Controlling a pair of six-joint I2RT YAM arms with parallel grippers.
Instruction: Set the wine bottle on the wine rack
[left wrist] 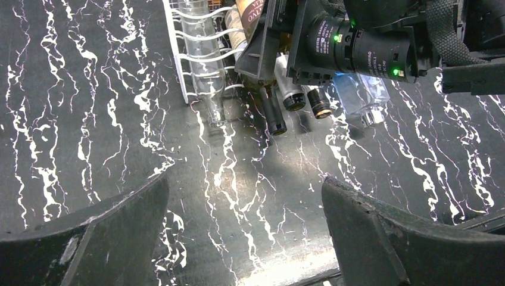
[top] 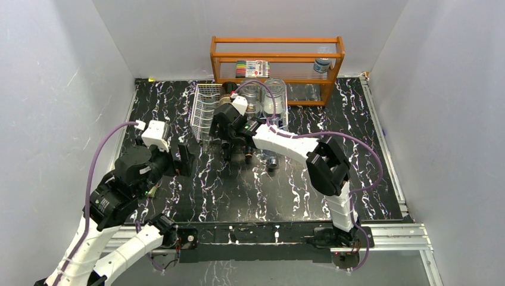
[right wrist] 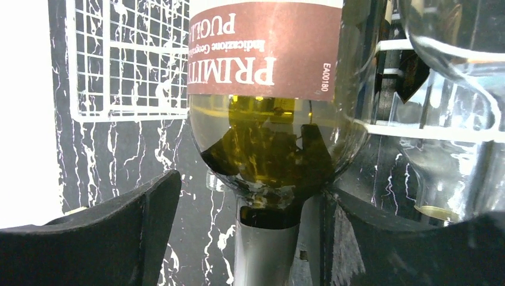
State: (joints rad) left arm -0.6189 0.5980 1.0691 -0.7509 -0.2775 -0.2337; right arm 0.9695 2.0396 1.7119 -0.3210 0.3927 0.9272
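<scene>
Top external view: the wine rack point(top: 205, 107) sits toward 12 o'clock on the black marbled table point(top: 268, 190). An orange wooden shelf point(top: 277, 56) stands behind it at 1 o'clock, holding markers point(top: 250, 68) and a small container point(top: 321, 64). Clear bottles point(top: 274, 98) crowd the rack's 3 o'clock side. The right arm point(top: 280, 140) reaches in from 4 o'clock across them, and its wrist covers much of the rack's near face.

Grey walls point(top: 59, 89) close the table at 9, 12 and 3 o'clock. Open marble lies between the rack and the arm bases at 6 o'clock. The left gripper point(left wrist: 245, 185) hangs at the rack's 7 o'clock, its jaws spread wide with only tabletop showing between them.

In the right wrist view, the wine bottle point(right wrist: 268, 137), olive glass with a maroon label, lies in the rack. The wire grid is at its 9 o'clock and a clear glass bottle point(right wrist: 452, 119) lies just beside it at 3 o'clock. Seen from above, its long axis runs roughly 12 to 6 o'clock, with the base deep in the rack and the dark neck sticking out toward 6. The right gripper point(right wrist: 250, 193) straddles that neck with its jaws parted. The finger at 9 o'clock stands apart from the glass. The one at 3 o'clock sits close by the shoulder, and I cannot tell whether it touches.
</scene>
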